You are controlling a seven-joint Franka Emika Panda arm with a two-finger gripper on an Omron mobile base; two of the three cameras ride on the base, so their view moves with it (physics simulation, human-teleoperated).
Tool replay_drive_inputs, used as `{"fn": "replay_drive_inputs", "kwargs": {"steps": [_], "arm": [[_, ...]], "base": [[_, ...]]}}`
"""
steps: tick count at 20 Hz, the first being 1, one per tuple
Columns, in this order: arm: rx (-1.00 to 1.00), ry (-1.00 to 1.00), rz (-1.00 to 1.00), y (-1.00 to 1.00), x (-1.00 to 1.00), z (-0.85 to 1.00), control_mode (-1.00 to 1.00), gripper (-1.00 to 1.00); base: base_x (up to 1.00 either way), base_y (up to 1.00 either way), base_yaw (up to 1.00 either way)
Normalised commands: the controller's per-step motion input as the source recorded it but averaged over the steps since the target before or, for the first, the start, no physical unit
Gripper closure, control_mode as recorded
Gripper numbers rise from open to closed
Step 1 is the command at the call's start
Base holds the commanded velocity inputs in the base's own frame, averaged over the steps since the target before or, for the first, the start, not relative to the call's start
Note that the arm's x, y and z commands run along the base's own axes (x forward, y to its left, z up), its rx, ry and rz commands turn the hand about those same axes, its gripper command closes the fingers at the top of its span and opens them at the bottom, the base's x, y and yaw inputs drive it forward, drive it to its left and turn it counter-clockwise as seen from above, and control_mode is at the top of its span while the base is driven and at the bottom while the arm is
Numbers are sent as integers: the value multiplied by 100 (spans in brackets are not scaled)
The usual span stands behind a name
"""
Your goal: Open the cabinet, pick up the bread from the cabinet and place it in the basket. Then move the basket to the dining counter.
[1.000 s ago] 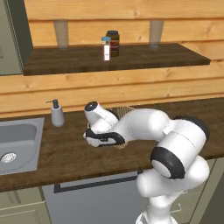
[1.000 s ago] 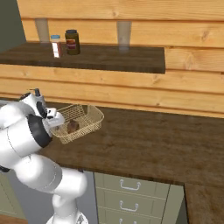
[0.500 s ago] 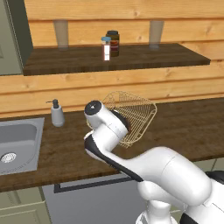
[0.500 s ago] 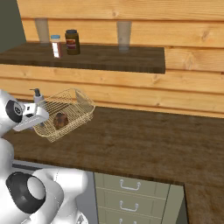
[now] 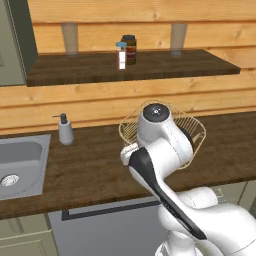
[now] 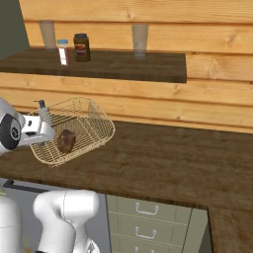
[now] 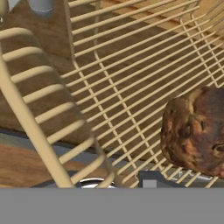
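Basket [image 6: 74, 131] lifted off surface [image 6: 168, 158], tilted, mouth toward right; claw [image 6: 42, 129] narrow, gripping near-left rim. Bread [image 6: 65, 141] inside, low against mesh. Judgement: tilt risks bread rolling out during carry.

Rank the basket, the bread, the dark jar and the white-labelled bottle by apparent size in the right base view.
1. basket
2. bread
3. dark jar, though it stands farther back, so close to the bread
4. white-labelled bottle
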Motion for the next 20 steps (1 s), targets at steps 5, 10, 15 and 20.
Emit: {"fn": "replay_drive_inputs", "kwargs": {"steps": [5, 10, 15, 20], "arm": [[2, 13, -3, -63, -31, 72, -100, 100], [2, 11, -7, -95, -26, 38, -100, 100], [0, 10, -12, -100, -6, 9, -100, 100], [-2, 12, -26, -85, 0, 0, -100, 100]], "base": [[0, 0, 0], [0, 0, 0], [0, 0, 0], [0, 0, 0]]}}
